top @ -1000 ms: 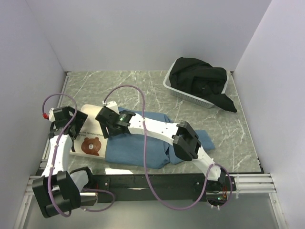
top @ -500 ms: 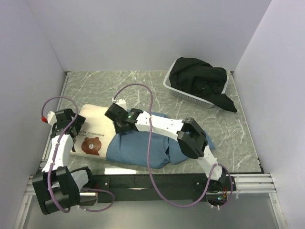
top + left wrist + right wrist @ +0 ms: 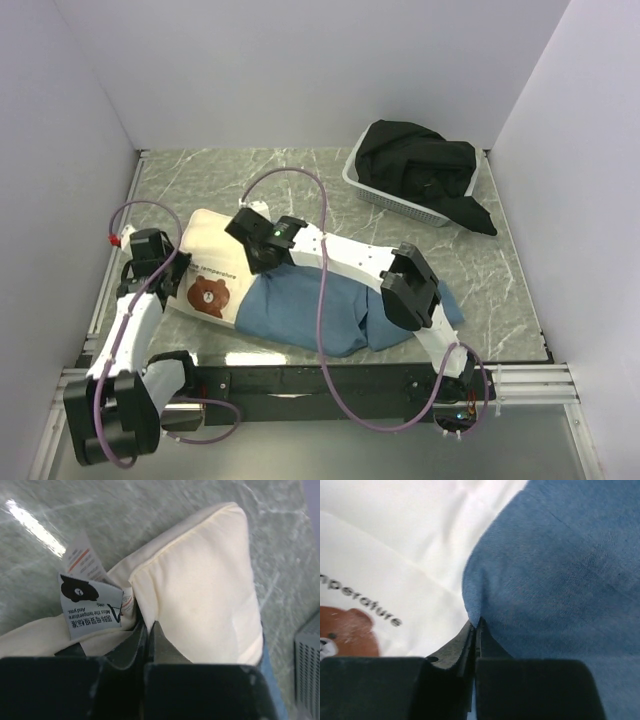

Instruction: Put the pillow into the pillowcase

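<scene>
Presently, partly done: the pillow [image 3: 208,272] lies near-left on the surface [image 3: 300,185], its right part inside the pillowcase [image 3: 300,312], its bear-printed left end exposed. The left fingers [image 3: 167,650] pinch the pillow's edge; the right fingers [image 3: 455,647] pinch the pillowcase's rim. Remaining, in my judgement: covering that end.

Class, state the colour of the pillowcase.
Dusty blue pillowcase, clearest in the right wrist view.

pillow [image 3: 205,285] lying left, its right end inside pillowcase [image 3: 290,305], basket [image 3: 385,200] behind at right, all on table [image 3: 200,180]
</scene>
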Controlling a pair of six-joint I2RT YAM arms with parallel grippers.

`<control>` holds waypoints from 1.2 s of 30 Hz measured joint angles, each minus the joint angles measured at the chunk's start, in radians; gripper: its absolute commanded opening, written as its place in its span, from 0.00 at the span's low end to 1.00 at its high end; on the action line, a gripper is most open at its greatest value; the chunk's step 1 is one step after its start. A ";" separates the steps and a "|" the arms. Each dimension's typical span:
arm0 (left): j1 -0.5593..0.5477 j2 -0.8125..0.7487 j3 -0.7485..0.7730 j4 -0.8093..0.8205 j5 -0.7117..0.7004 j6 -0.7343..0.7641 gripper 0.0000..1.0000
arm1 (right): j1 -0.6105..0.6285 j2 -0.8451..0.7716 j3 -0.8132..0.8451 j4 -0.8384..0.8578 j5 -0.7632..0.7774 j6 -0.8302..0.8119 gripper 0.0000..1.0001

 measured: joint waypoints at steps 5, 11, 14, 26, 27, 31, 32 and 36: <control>-0.026 -0.101 0.053 -0.113 0.090 0.034 0.01 | 0.011 0.008 0.236 -0.171 -0.036 -0.042 0.00; -0.042 -0.166 0.232 -0.170 0.202 0.085 0.01 | 0.019 0.003 0.558 -0.305 -0.061 -0.067 0.00; -0.052 -0.219 0.290 -0.176 0.304 0.089 0.01 | 0.017 -0.020 0.565 -0.299 -0.085 -0.064 0.00; -0.080 -0.167 0.887 -0.193 0.545 0.052 0.01 | 0.031 -0.293 0.540 -0.208 -0.117 -0.060 0.00; -0.080 -0.143 0.946 -0.180 0.558 0.043 0.01 | 0.033 -0.353 0.523 -0.191 -0.113 -0.063 0.00; -0.080 -0.046 1.142 -0.138 0.612 0.001 0.01 | 0.013 -0.581 0.481 -0.104 -0.078 -0.077 0.00; -0.081 -0.027 1.174 -0.127 0.630 -0.012 0.01 | 0.003 -0.626 0.484 -0.075 -0.068 -0.080 0.00; -0.090 0.013 1.196 -0.109 0.682 -0.048 0.01 | -0.018 -0.689 0.537 -0.012 -0.063 -0.084 0.00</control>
